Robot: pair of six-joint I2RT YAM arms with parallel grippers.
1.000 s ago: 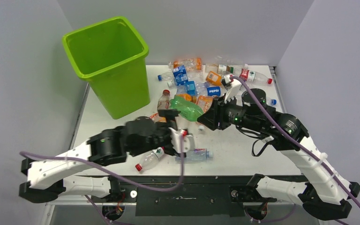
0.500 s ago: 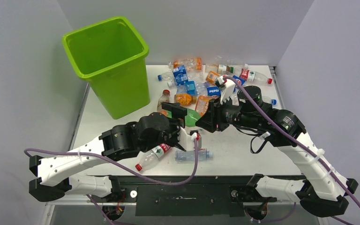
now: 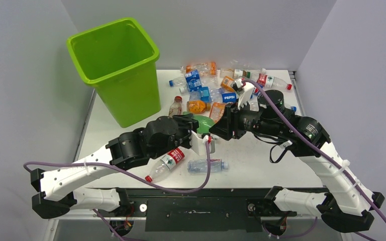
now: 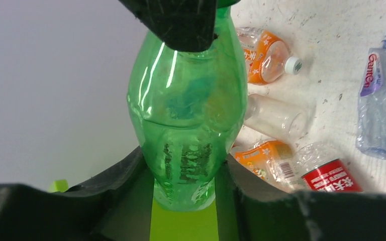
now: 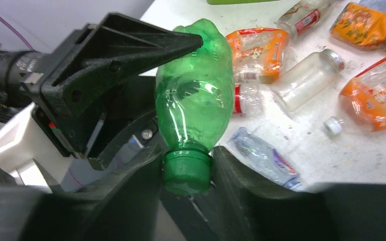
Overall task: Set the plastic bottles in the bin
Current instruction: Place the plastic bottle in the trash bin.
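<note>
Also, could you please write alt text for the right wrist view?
The right gripper clamps the capped neck of a green bottle, while the left gripper grips its far end. Behind, orange-labelled bottles and a clear bottle lie on the white table.

Clamped on one green bottle [image 3: 204, 122], the left gripper [image 3: 197, 126] and right gripper [image 3: 215, 129] block each other; bottle heap [image 3: 216, 89] beyond them, bin [image 3: 125, 100] further left, bare table [image 3: 246, 161] on the near side of the right one.
</note>
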